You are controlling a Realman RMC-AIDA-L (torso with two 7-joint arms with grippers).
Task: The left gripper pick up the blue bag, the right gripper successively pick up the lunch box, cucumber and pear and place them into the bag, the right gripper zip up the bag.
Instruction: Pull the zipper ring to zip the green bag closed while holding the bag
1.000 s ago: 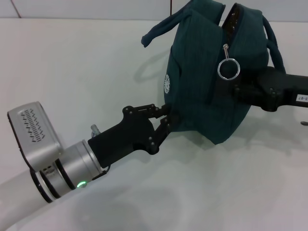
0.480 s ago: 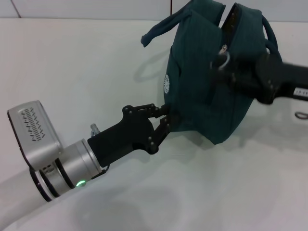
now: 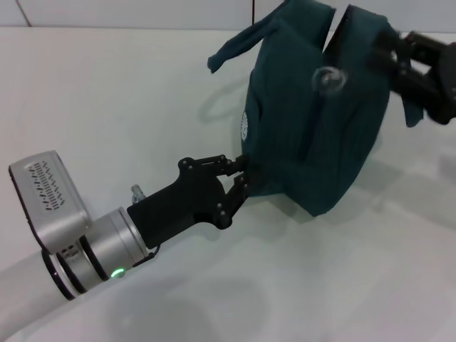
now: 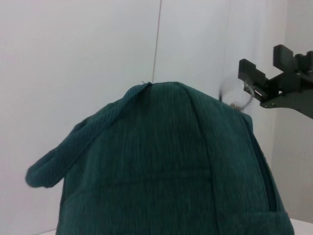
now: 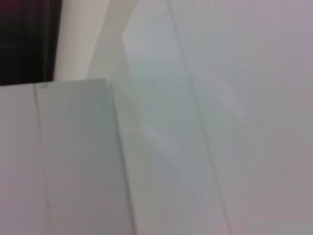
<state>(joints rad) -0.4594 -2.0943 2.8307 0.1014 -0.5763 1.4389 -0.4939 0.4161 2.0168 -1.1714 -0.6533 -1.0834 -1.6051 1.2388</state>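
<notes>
- Since a second ago the right pincer (image 3: 399, 50) has drawn back from the blue bag's front, where it sat by the zipper ring, to the bag's upper far corner at the right edge of the head view.
- Its fingers (image 4: 255, 73) are spread apart in the left wrist view, with nothing between them.
- Just beside them, the silver ring pull (image 3: 327, 78) swings loose and blurred on the bag's front.
- Left pincer (image 3: 239, 178) is pressed together on the lower left edge of the blue bag (image 3: 313, 135), holding it tilted above the bench (image 3: 107, 107).
- One loop handle (image 3: 231, 50) droops off the bag's left side; the white round logo (image 3: 245, 125) faces left.
- Zipper slit (image 3: 335, 32) along the top gapes slightly open.
- Right wrist view shows pale surfaces and a dark area at the top left.
</notes>
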